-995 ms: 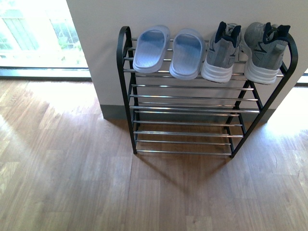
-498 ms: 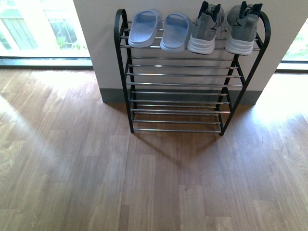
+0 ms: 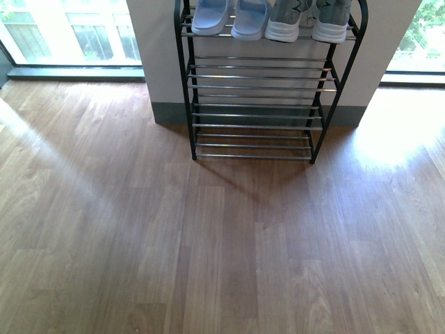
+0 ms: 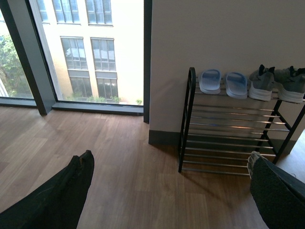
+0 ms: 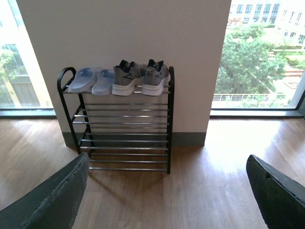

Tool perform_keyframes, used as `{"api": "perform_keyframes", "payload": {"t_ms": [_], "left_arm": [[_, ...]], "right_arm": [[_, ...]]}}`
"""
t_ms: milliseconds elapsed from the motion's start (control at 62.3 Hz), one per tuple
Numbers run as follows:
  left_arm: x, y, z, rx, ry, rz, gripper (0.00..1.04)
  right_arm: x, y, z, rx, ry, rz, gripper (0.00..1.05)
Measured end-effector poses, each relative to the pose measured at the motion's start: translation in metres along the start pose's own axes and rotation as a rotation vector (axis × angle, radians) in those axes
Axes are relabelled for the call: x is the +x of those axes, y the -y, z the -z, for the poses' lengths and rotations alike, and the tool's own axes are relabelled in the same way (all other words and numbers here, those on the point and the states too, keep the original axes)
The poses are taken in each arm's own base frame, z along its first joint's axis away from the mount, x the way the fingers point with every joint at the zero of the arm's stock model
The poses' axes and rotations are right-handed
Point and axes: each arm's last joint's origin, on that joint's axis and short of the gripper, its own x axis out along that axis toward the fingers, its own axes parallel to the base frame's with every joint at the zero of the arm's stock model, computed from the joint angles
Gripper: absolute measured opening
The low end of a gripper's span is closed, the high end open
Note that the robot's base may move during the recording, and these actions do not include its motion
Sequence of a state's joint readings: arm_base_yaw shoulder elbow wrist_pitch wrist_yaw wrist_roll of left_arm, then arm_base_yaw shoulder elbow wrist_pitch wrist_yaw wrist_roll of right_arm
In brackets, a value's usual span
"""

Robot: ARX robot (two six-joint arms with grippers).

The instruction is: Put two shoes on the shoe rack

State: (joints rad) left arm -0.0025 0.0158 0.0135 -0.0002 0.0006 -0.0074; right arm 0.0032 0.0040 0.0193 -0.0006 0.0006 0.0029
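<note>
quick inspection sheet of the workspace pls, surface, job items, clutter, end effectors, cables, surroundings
surface: wood plank floor, bare, with sunlit patches.
job's things: shoe rack against the white wall; grey sneakers and pale blue slides side by side on its top tier; lower tiers empty.
clutter: nothing seen.
end effectors: left end effector and right end effector both open, empty, away from the rack.
cables: nothing seen.
surroundings: floor-to-ceiling windows either side of the wall; trees and buildings outside.

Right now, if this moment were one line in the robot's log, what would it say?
sneakers: top shelf of rack | slides: top shelf, beside sneakers | lower shelves: bare | left gripper: open, holding nothing | right gripper: open, holding nothing
</note>
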Motion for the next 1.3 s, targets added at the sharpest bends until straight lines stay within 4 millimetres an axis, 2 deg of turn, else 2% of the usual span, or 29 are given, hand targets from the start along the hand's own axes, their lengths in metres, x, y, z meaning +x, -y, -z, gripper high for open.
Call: {"api": "perform_keyframes", "payload": {"t_ms": [1300], "left_arm": [[0.0000,0.0000,0.0000,0.000,0.000,0.000,0.95]], "right_arm": [[0.0000,0.0000,0.0000,0.000,0.000,0.000,0.96]]}}
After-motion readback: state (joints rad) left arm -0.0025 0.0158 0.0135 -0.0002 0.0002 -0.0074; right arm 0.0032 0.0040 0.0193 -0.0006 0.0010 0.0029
